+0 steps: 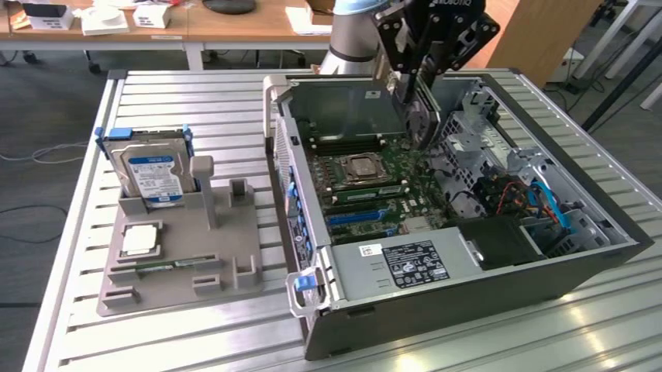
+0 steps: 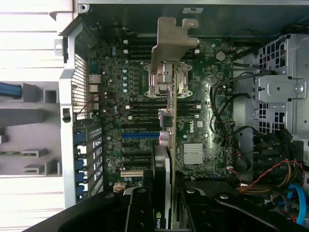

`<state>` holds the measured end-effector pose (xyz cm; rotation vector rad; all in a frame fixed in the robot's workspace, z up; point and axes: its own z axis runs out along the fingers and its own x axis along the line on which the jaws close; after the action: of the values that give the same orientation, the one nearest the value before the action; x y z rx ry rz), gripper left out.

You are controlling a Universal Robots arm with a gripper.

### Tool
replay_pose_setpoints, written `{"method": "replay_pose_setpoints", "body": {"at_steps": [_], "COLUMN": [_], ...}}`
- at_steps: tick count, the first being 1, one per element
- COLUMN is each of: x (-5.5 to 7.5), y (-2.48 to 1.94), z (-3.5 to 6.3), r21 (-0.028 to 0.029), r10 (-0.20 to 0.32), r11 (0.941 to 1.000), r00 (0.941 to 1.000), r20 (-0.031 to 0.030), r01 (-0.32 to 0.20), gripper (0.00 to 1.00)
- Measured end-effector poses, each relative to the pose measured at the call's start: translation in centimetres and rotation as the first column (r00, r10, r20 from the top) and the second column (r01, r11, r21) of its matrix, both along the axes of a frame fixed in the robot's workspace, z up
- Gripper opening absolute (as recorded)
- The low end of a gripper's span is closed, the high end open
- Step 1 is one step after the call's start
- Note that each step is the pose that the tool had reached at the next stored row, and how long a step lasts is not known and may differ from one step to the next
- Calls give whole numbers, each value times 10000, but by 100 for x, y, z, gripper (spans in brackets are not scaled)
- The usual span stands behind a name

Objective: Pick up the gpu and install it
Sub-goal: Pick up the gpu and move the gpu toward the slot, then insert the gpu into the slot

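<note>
The gpu [image 1: 419,116], a thin black card, hangs on edge over the open computer case [image 1: 466,302], held from above by my gripper [image 1: 422,76]. It is above the motherboard [image 1: 373,186], near the processor socket and the case's far wall. In the wrist view the gpu [image 2: 169,116] shows edge-on, running from between my gripper [image 2: 164,198] out to its silver bracket [image 2: 171,43]. The black fingers [image 2: 139,208] press on both faces of the card. The blue expansion slot [image 2: 140,136] lies beside the card's line, lower down on the board.
A grey parts holder [image 1: 207,291] at the exterior view's left carries a hard drive [image 1: 155,170], a processor chip [image 1: 139,240] and a memory stick [image 1: 166,266]. Inside the case are the power supply [image 1: 408,260], drive cages and loose cables [image 1: 538,201].
</note>
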<state>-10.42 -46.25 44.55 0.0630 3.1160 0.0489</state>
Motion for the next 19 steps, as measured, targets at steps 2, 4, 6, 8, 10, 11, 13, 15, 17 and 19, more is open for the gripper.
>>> {"method": "replay_pose_setpoints", "body": {"at_steps": [2, 4, 6, 8, 10, 11, 13, 15, 17, 19], "x": [56, 114, 167, 219, 274, 299, 326, 326, 332, 337], "y": [0, 0, 0, 0, 0, 0, -1, -1, 0, 0], "z": [0, 0, 0, 0, 0, 0, 1, 0, 0, 0], "r21": [1, 0, 0, 1, 0, 0, 0, 0, 0, 0], "r10": [1, 5, 6, 7, 10, 10, 13, 11, 11, 11], "r11": [10000, 10000, 10000, 10000, 10000, 10000, 10000, 10000, 10000, 10000], "r00": [10000, 10000, 10000, 10000, 10000, 10000, 10000, 10000, 10000, 10000], "r20": [0, 0, -1, 0, 0, 0, -1, 0, 0, 0], "r01": [-1, -5, -6, -7, -10, -10, -13, -11, -11, -11], "gripper": [27, 27, 27, 27, 27, 27, 27, 27, 27, 27]}}
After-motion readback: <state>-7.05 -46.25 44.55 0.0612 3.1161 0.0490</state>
